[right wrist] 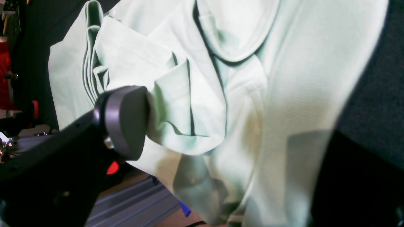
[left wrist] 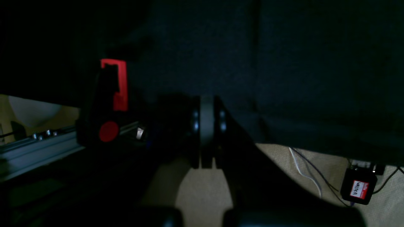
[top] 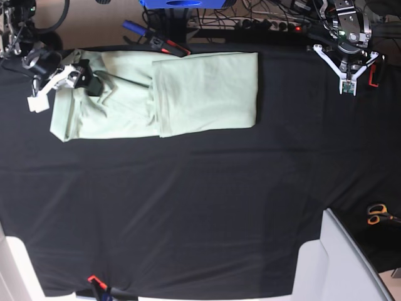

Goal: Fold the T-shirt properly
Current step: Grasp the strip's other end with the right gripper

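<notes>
Right claw [right wrist: 202,126] fills the near view – one grey pad [right wrist: 126,121] sits against a bunched flap of the T-shirt [right wrist: 284,94], the other jaw a dark shape at the frame's right edge, so the jaws stand wide apart with cloth between them and nothing pinched yet. From where I stand the T-shirt [top: 188,94] lies flat on the black table cloth [top: 188,207] near the far edge, already folded over on itself; one end looks tidy, the end by the right claw [top: 84,80] is rumpled with stacked pleats. Judging by the creases, it's light, soft cotton – it will drape and sag, slide easily on the cloth below, and won't hold an edge unless taken by a seam or a doubled layer. Best hold is probably the hem or the thick folded corner at the rumpled end, grabbing all layers at once so none peel away. Right arm comes in low from the table's corner, wrist tipped down over the crumpled end. Left claw [top: 346,84] is parked well apart from the T-shirt over bare cloth near the other far corner, jaws together on nothing; its own camera shows the closed pads [left wrist: 206,126] edge-on, with floor and cables [left wrist: 309,170] beyond. Scissors [top: 376,214] lie off to the side, well clear of the work.
</notes>
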Action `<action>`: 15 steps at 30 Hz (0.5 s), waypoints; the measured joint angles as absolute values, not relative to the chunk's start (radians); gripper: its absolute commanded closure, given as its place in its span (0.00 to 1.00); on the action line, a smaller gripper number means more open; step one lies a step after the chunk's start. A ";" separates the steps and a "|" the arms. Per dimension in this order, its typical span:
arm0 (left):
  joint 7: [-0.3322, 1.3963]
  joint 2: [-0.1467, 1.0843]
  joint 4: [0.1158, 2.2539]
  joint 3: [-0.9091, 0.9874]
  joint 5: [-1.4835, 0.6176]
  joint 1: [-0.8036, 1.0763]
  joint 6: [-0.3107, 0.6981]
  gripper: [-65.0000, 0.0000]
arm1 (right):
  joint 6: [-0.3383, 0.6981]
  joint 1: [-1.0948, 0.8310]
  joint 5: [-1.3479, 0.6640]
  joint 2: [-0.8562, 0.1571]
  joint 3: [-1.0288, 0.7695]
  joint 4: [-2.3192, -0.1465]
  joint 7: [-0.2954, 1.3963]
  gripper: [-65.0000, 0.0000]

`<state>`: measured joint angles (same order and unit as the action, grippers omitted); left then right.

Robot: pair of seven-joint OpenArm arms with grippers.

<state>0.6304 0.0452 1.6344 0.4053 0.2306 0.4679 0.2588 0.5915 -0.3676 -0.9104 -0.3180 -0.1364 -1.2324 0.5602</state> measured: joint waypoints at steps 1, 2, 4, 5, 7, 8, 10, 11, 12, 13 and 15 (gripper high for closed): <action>0.630 0.045 1.634 0.405 0.231 0.468 0.259 1.00 | 0.591 -0.362 -0.910 -0.318 -0.135 -1.232 0.566 0.21; 0.631 0.044 1.634 0.405 0.230 0.468 0.259 1.00 | 0.592 -0.356 -0.910 -0.318 -0.132 -1.232 0.570 0.21; 0.630 0.044 1.634 0.405 0.231 0.468 0.259 1.00 | 0.591 -0.344 -0.903 -0.318 -0.128 -1.232 0.577 0.21; 0.630 0.045 1.634 0.405 0.231 0.466 0.259 1.00 | 0.591 -0.338 -0.899 -0.318 -0.113 -1.232 0.576 0.21; 0.630 0.045 1.634 0.405 0.231 0.466 0.259 1.00 | 0.587 -0.327 -0.899 -0.321 -0.081 -1.232 0.570 0.21; 0.630 0.045 1.634 0.405 0.231 0.466 0.259 1.00 | 0.587 -0.321 -0.899 -0.320 -0.070 -1.232 0.570 0.22; 0.630 0.045 1.634 0.405 0.231 0.466 0.259 1.00 | 0.587 -0.310 -0.899 -0.320 -0.054 -1.225 0.570 0.32; 0.631 0.045 1.634 0.405 0.231 0.466 0.259 1.00 | 0.585 -0.307 -0.898 -0.318 -0.050 -1.223 0.574 0.40; 0.630 0.045 1.634 0.405 0.231 0.466 0.259 1.00 | 0.580 -0.305 -0.891 -0.318 -0.049 -1.221 0.574 0.48; 0.630 0.045 1.634 0.405 0.231 0.466 0.259 1.00 | 0.575 -0.305 -0.887 -0.317 -0.046 -1.220 0.582 0.59; 0.630 0.045 1.634 0.405 0.230 0.467 0.259 1.00 | 0.575 -0.306 -0.884 -0.315 -0.045 -1.219 0.596 0.82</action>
